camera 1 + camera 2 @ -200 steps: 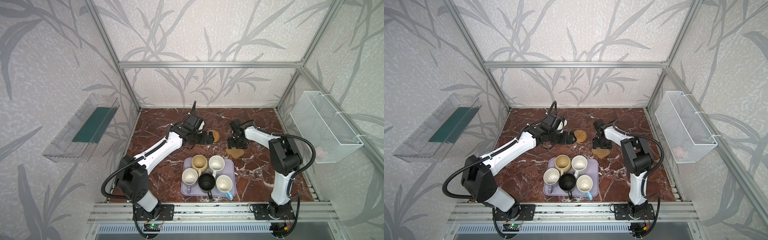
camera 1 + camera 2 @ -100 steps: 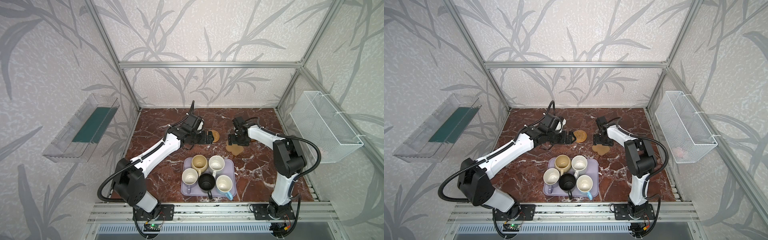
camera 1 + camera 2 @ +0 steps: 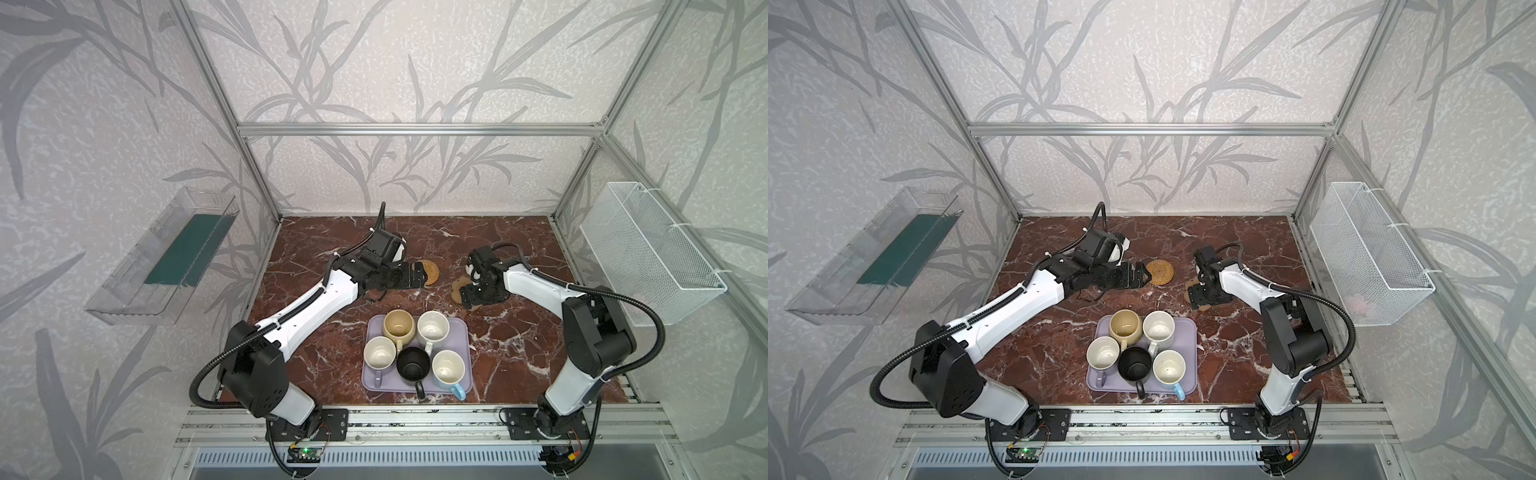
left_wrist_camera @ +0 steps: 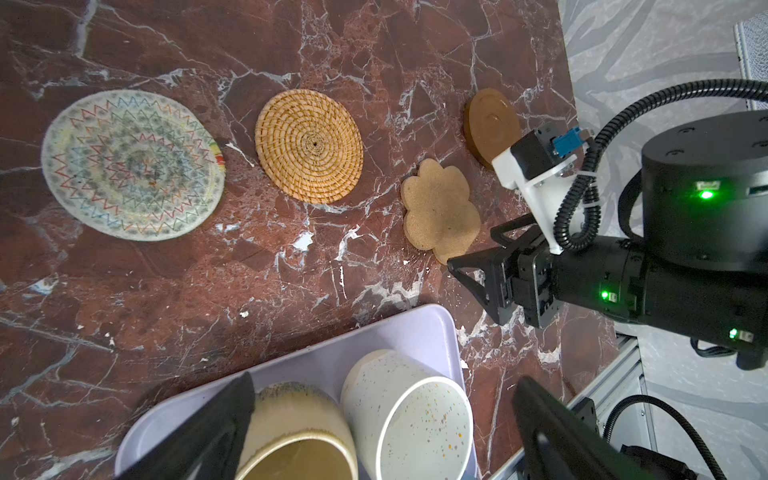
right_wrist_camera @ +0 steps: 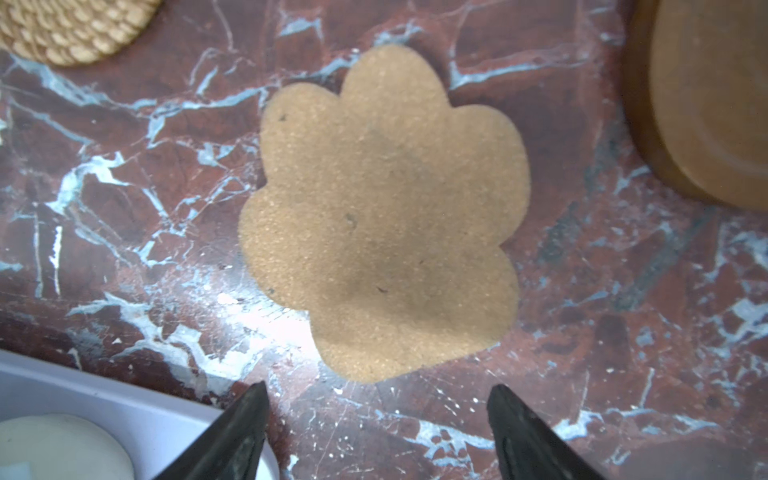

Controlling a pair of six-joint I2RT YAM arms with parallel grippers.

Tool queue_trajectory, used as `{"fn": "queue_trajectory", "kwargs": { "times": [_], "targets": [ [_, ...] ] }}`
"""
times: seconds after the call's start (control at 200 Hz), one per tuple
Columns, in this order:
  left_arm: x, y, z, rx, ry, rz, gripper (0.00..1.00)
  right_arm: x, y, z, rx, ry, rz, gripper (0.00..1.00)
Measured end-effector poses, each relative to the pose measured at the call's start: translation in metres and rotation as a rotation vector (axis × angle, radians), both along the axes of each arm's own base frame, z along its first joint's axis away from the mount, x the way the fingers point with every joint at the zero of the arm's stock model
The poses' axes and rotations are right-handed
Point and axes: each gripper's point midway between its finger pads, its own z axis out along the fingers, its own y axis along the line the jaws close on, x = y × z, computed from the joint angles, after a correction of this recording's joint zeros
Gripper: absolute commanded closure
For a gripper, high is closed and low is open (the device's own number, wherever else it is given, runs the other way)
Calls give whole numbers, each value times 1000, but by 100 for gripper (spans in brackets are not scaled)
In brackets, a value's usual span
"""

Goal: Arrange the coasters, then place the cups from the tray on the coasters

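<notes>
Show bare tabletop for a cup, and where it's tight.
Free: marble right of the tray, toward the right arm; marble left of the tray, beside the left arm; the strip along the back wall. Tight: the coasters behind the tray, where both arms reach.

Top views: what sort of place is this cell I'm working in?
Most likely a lab robot test cell, not a home. An aluminium frame with leaf-print wall panels boxes in a marble-look tabletop, and both robot arms are bolted to a metal rail at its front edge.
</notes>
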Motion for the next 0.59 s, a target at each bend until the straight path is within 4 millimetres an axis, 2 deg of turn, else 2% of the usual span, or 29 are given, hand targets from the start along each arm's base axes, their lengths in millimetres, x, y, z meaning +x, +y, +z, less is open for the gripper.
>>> {"fn": "queue_trajectory", "kwargs": {
  "times": [0.175,0.39,0.595],
  "targets": [
    [2,-1,3,-16,-14,9,1,8,10,-12,-45,21,58,23],
    [5,-2,6,-28,-26,18,1,5,12,-25,-86,54,89,28],
    [6,-1,4,-25,-28,25,1,17,14,-26,-105,52,77,34]
  ]
}}
